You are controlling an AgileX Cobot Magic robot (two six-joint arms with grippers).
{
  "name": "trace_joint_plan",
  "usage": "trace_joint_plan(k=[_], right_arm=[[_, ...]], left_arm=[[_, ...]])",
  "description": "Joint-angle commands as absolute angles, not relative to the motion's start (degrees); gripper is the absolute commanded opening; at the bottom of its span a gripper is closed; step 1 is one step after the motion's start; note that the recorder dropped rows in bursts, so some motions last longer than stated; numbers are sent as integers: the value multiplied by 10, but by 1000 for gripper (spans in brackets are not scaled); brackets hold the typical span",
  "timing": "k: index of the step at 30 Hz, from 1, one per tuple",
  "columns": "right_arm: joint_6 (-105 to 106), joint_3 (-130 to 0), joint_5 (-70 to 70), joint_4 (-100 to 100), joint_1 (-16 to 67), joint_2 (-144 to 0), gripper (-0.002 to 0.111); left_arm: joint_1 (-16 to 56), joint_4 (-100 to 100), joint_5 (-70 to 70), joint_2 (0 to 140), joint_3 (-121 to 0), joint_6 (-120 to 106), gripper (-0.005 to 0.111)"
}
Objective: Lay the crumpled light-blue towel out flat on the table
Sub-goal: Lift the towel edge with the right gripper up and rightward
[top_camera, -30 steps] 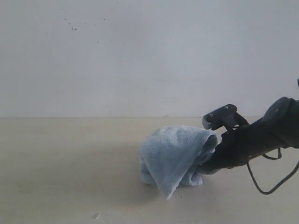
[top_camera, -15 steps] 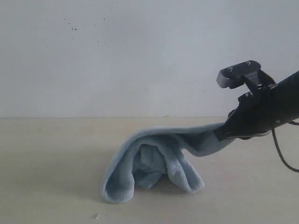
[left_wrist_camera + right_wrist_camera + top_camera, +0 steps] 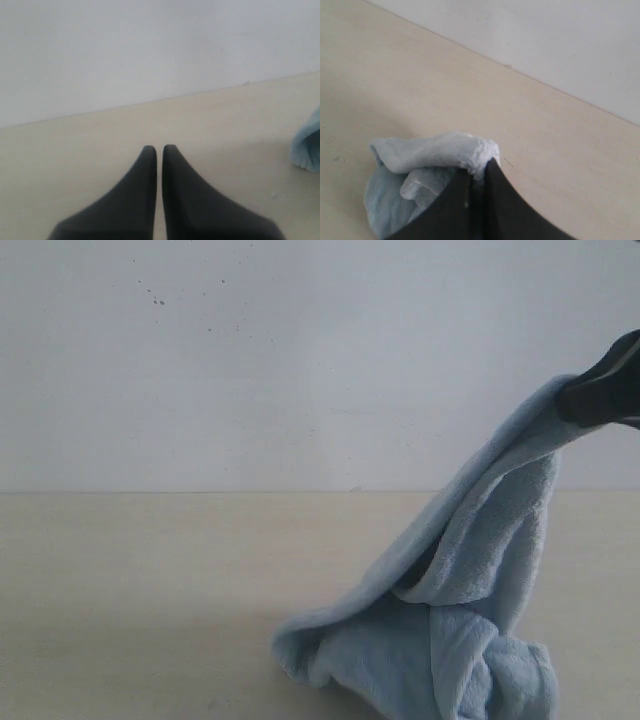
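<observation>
White wall (image 3: 300, 360) fills the back, and it meets the far edge of the big cream table (image 3: 120, 590). The soft blue towel (image 3: 470, 570) is half up in the air. Its top is pinched in the right gripper (image 3: 479, 175), whose two black fingers are squeezed tight on a fluffy edge. From there the towel hangs down in long folds. The bottom part sits in a messy bunch on the table, well out from the wall edge, on the right arm's side.

The left gripper (image 3: 159, 150) is well up over the table and well apart from the towel. Its fingers are pressed almost together, with nothing between them.

I think the step now is lifting the towel so the bunch can fall open. It is not flat yet, because a lot of it is folded over itself.

Next, I think the left gripper should open and go to the towel. It needs to find another edge or corner and grab it. Then both arms could pull apart and lay the towel down. Which fold hides a corner I cannot tell.
</observation>
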State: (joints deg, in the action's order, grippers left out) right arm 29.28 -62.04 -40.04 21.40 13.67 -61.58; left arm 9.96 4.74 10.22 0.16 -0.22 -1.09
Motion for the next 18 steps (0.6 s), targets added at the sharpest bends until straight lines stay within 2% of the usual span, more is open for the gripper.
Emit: trace_joint_plan(k=[1, 18], right_arm=[[277, -623, -408, 211, 137, -569, 0], [260, -623, -415, 212, 137, -472, 0]], left_arm=[[98, 43, 104, 0, 0, -11, 5], [98, 43, 104, 0, 0, -11, 5]])
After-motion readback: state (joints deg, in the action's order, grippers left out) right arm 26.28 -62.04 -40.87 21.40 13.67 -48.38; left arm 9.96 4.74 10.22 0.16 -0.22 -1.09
